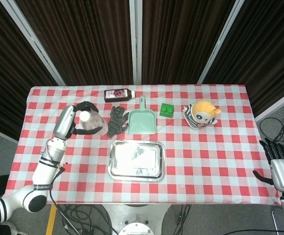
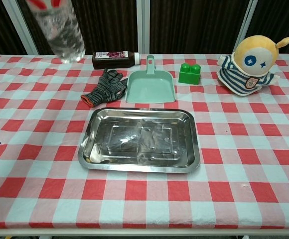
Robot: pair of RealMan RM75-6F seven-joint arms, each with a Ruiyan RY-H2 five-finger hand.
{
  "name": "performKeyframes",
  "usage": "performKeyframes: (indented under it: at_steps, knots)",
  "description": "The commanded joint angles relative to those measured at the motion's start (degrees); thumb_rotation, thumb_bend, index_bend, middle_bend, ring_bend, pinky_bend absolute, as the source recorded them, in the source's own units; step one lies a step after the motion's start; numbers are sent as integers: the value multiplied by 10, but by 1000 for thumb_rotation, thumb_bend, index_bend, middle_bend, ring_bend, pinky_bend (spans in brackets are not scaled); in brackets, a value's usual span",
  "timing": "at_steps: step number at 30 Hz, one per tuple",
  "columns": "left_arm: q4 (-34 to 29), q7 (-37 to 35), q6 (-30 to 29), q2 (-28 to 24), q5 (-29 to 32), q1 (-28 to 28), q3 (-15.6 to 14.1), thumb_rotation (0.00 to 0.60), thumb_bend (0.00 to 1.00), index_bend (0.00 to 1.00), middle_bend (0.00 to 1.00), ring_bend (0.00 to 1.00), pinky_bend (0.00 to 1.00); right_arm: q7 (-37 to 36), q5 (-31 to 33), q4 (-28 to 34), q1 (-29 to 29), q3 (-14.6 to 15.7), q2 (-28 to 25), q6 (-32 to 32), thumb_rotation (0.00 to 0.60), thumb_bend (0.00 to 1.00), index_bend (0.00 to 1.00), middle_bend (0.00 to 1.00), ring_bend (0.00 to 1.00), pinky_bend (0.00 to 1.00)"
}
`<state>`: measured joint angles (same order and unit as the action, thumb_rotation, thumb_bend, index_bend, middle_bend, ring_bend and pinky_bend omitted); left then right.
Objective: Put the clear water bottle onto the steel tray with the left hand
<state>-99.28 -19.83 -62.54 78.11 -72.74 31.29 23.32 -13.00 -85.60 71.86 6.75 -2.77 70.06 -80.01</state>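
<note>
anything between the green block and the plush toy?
Nothing: bare checked cloth between the green block and the plush toy, clearest in the chest view.

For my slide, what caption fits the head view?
Left hand lifts clear water bottle above the table, steel tray empty.

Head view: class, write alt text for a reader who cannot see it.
The robot's left hand holds a clear water bottle lifted above the checked table, left of an empty steel tray. Behind the tray lie a glove and a green dustpan.
</note>
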Motion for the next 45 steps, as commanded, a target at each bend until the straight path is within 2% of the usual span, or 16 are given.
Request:
performKeyframes:
  at_steps: [1,6,14,18,22,23,27,30,33,37,41,45]
  knots:
    - [53,-13,31,28,41,-17,-88,600,210,574,635,533,619,1,1,0,1,0,0,2,600,120,0,0,0,0]
    - [41,-19,13,22,15,3,-54,600,211,574,635,533,619,5,1,-2,2,0,2,5,600,120,0,0,0,0]
    - [4,-2,9,29,-4,10,-69,600,211,574,635,533,616,1,2,-6,2,2,4,9,600,121,0,0,0,0]
    - [21,-6,-12,-33,8,-21,-68,600,211,574,635,533,616,-5,1,-10,1,3,4,8,600,121,0,0,0,0]
    - [40,-30,-13,-72,49,-35,-45,600,214,574,635,533,616,-7,1,-11,1,2,4,8,600,121,0,0,0,0]
    - [34,-31,-10,-68,50,-31,-43,600,215,574,635,533,616,-5,1,-11,2,2,5,9,600,121,0,0,0,0]
    - [-21,-24,10,-28,-1,-8,-73,600,216,564,633,531,614,4,0,-10,2,5,8,12,600,121,0,0,0,0]
    - [-43,-20,-11,-14,-7,-11,-72,600,216,560,633,531,614,4,0,-9,0,4,7,7,600,121,0,0,0,0]
    - [-32,-16,-37,-34,13,-28,-60,600,216,560,633,531,614,-2,0,-9,0,3,5,7,600,121,0,0,0,0]
    - [-13,-22,-36,-51,43,-33,-47,600,216,560,633,531,613,-2,-2,-10,2,6,6,11,600,121,0,0,0,0]
    - [-14,-17,-14,-15,30,-12,-59,600,216,560,633,531,613,0,-1,-11,2,5,7,10,600,121,0,0,0,0]
    - [-23,-12,-20,32,11,1,-68,600,216,560,633,531,613,2,3,-12,2,3,7,12,600,121,0,0,0,0]
